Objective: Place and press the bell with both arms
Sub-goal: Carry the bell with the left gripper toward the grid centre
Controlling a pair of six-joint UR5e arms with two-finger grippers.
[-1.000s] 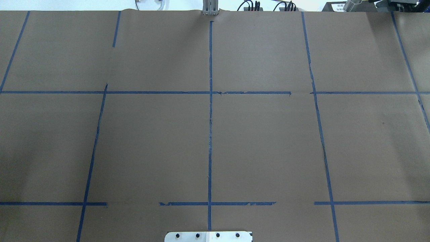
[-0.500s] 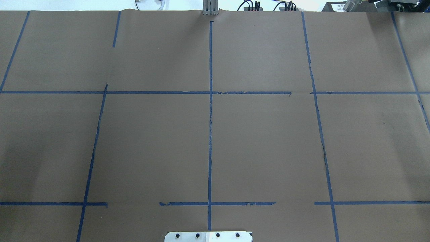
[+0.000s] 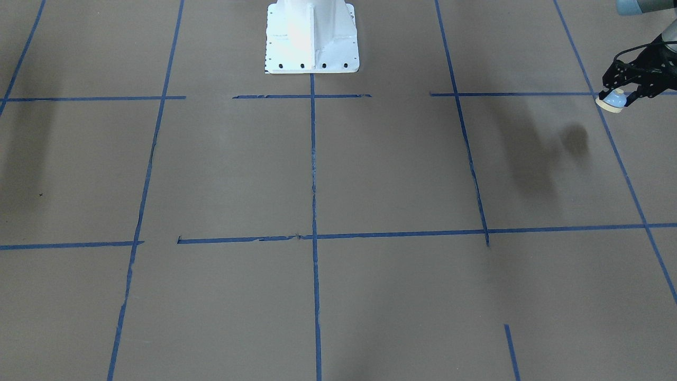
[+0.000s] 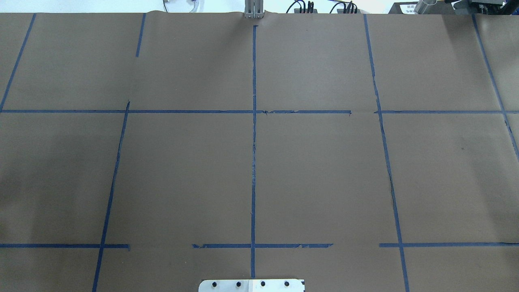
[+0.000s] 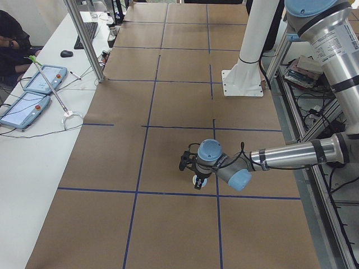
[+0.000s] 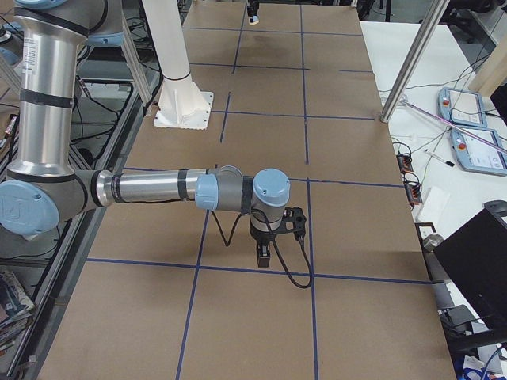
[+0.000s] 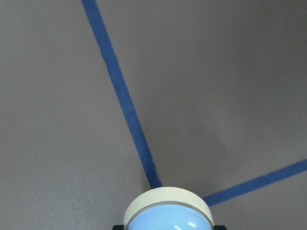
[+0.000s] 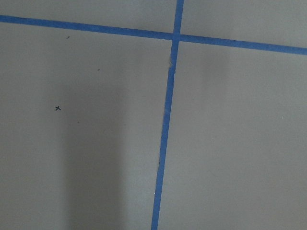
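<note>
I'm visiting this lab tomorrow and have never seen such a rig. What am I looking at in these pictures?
Two robot arms share a white pedestal at a table covered in brown paper with blue tape lines. Two pictures look down on it, from behind the robot and from across; two come from the table's ends; two from cameras on the wrists. The left pincer, black and two-fingered, grips a small light-blue bell, seemingly lifted off the paper. The right pincer hangs over the paper, wide open.
</note>
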